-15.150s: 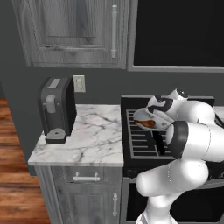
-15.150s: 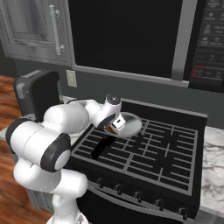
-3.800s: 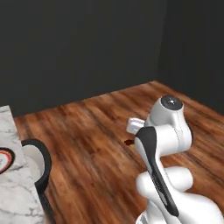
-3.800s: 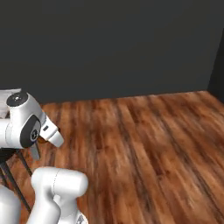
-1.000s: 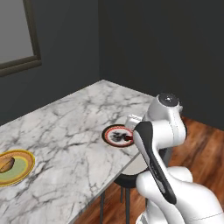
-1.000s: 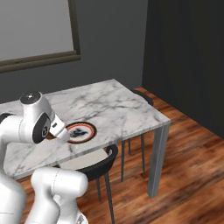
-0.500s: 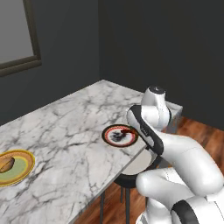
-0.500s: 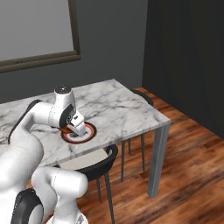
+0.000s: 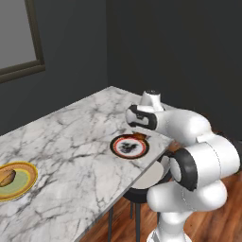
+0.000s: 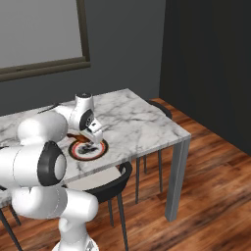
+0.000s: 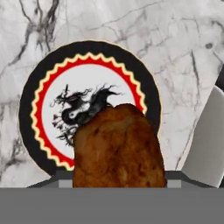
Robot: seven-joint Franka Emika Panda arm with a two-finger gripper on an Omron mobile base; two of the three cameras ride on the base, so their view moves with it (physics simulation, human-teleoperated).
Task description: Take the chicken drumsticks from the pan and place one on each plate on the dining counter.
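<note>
In the left base view, one drumstick (image 9: 6, 177) already lies on the yellow plate (image 9: 21, 189) at the counter's (image 9: 71, 137) left end, so half your job is done. In the hand view, your gripper (image 11: 118, 183) is clamped on the second drumstick (image 11: 118, 151) above the red plate (image 11: 48, 109); lowering and release remain.

black chair (image 10: 110, 184) under slab; framed window (image 10: 41, 34).
</note>
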